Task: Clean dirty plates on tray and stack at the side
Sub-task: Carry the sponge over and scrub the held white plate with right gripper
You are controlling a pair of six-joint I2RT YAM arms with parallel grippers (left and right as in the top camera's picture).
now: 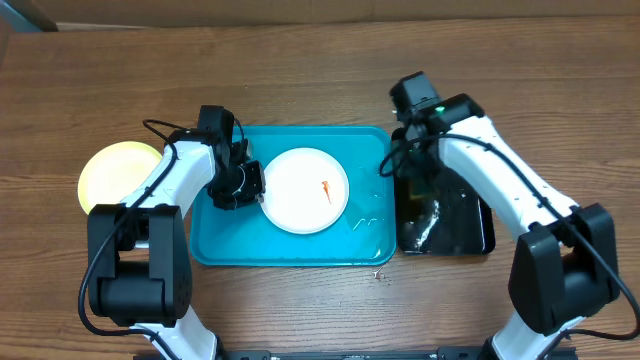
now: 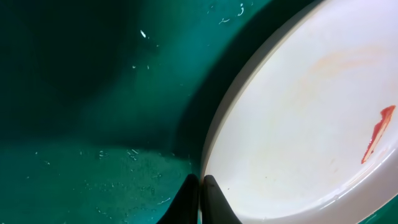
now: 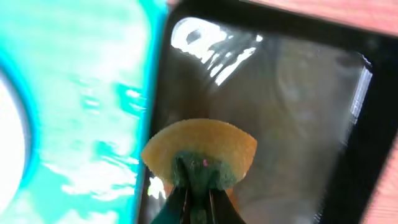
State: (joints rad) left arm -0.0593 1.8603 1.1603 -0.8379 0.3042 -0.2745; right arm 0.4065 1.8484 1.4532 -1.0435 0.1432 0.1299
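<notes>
Holding the plate edge, with the sponge ready

The left pincer point(image 2: 200, 183) is shut tight, and its tips touch the left rim of the round white plate point(image 2: 311, 112). I cannot tell if the rim is nipped between the tips or only pressed. The plate lies flat in the middle of the big blue-green plastic tray point(image 2: 93, 93). It has a small orange-red smear point(image 2: 376, 134) on it, so it is not clean yet.

The right pincer point(image 3: 198, 190) is clenched on a yellow sponge with a green side point(image 3: 199, 146). It hangs over the shiny black tray point(image 3: 298, 93), just beside the blue-green tray's right edge.

A round pale yellow plate point(image 1: 112, 175) lies on the brown wooden tabletop point(image 1: 320, 70), off to the left of the tray. No smear shows on the part I can see. I think that one is done and marks the start of the stack. The white plate needs a wipe, then a move onto the yellow one. I see only these two plates.

Room is tight for the left pincer, which sits between the plate and the tray's raised left wall. The sponge must pass over two raised rims to reach the plate. The left arm hangs over part of the yellow plate. The tabletop behind the trays is open.
</notes>
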